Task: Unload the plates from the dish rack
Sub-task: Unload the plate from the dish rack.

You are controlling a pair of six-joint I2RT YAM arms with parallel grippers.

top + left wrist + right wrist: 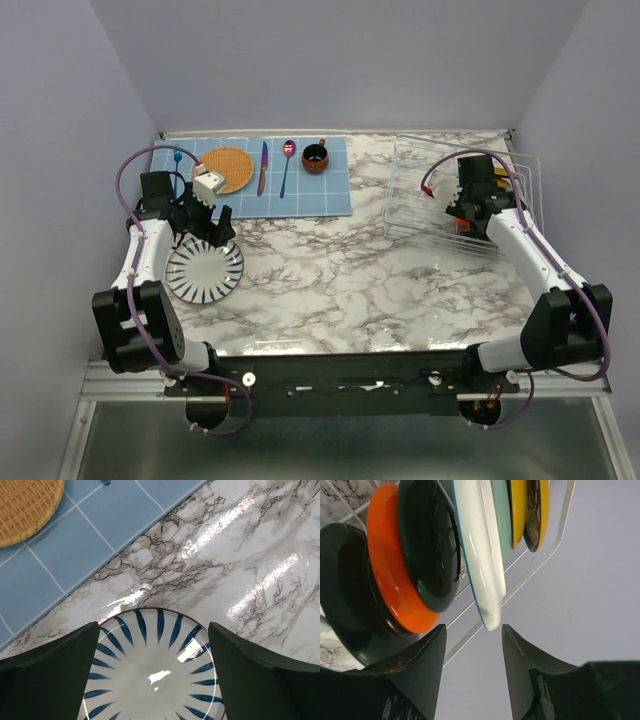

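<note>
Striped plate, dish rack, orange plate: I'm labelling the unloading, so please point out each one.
striped plate (pixel 204 272): top external view, on its white centre.
dish rack (pixel 405 200): top external view, on its left wire wall.
orange plate (pixel 387 575): right wrist view, on its glossy rim.

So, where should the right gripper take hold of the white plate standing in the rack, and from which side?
Probably best: grip the white plate by the rim pointing at the right gripper. It stands on edge in the dish rack, beside the black plate, so come in edge-on, one finger along each face.
</note>
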